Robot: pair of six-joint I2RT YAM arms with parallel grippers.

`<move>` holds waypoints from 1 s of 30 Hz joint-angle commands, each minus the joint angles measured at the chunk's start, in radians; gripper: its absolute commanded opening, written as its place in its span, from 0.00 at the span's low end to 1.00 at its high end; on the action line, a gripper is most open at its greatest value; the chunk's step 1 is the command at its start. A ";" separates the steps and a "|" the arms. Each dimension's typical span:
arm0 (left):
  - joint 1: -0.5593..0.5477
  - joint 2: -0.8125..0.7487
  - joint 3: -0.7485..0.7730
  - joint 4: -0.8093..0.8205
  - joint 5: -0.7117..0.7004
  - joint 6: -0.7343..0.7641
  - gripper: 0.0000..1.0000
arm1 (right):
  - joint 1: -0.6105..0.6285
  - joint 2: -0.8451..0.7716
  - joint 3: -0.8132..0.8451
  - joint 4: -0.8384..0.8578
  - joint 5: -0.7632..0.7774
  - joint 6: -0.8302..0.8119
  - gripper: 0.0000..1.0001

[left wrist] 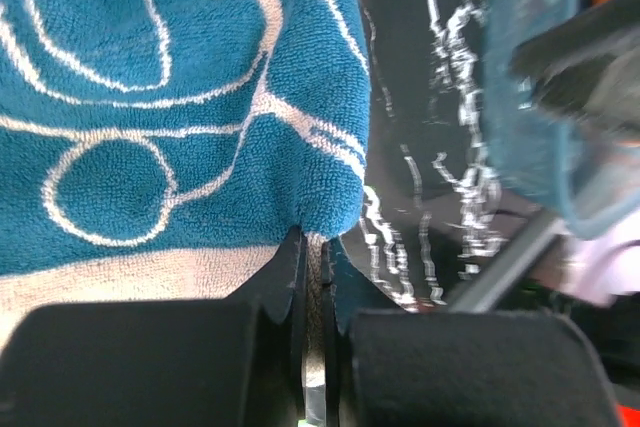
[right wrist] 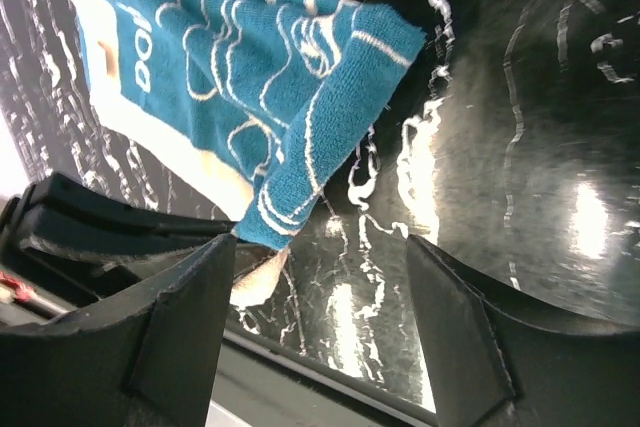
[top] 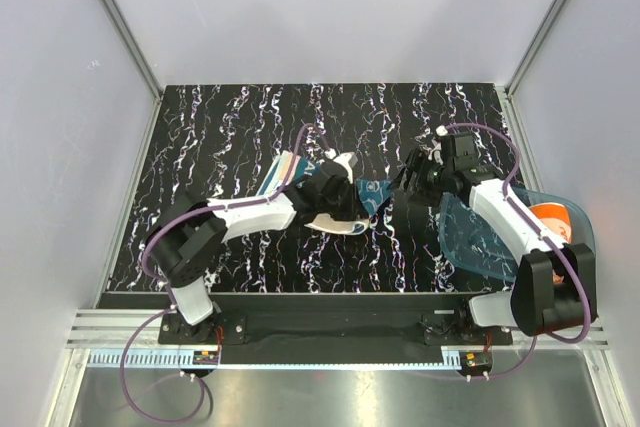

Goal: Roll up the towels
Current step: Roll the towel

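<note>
While both wrist cameras look at the same cloth, I will begin there: the teal towel (top: 373, 192) lies near the middle of the desk (top: 240, 117), between my two end effectors. Its teal face with white swirls is up, and a cream underside shows along one edge. In the top view most of it is hidden under my left arm (top: 250, 215).

My left end effector (left wrist: 315, 247) is closed on the teal towel (left wrist: 150, 97). The two fingers are pressed together, with the corner of the cloth pinched between their tips. Dark marbled desk (left wrist: 420, 147) runs beside that corner.

My right end effector (right wrist: 320, 287) stands with its fingers (right wrist: 180, 337) wide apart and holds nothing. It is well above the desk (right wrist: 520, 147) and faces the teal towel (right wrist: 270, 77). One folded corner of the cloth reaches down just beside one finger, though I cannot tell whether they touch. From above, this end effector (top: 415, 179) sits just to the right of the towel.

Near the right edge of the desk, under my right arm (top: 500, 212), rests a translucent blue tray (top: 470, 237). The orange towel (top: 550, 217) lies in it, partly covered by that arm.

Beyond my left arm a pale striped bit of cloth (top: 285, 169) pokes out; I cannot tell which towel it belongs to.
</note>
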 commanded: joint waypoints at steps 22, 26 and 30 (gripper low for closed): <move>0.174 -0.056 -0.544 0.772 0.122 -0.848 0.00 | 0.027 0.041 -0.223 0.694 -0.414 0.213 0.47; 0.174 -0.050 -0.588 0.790 0.102 -0.898 0.00 | 0.050 0.113 -0.240 0.795 -0.429 0.230 0.40; 0.180 -0.048 -0.628 0.799 0.079 -0.932 0.00 | 0.054 0.196 -0.253 0.910 -0.455 0.270 0.34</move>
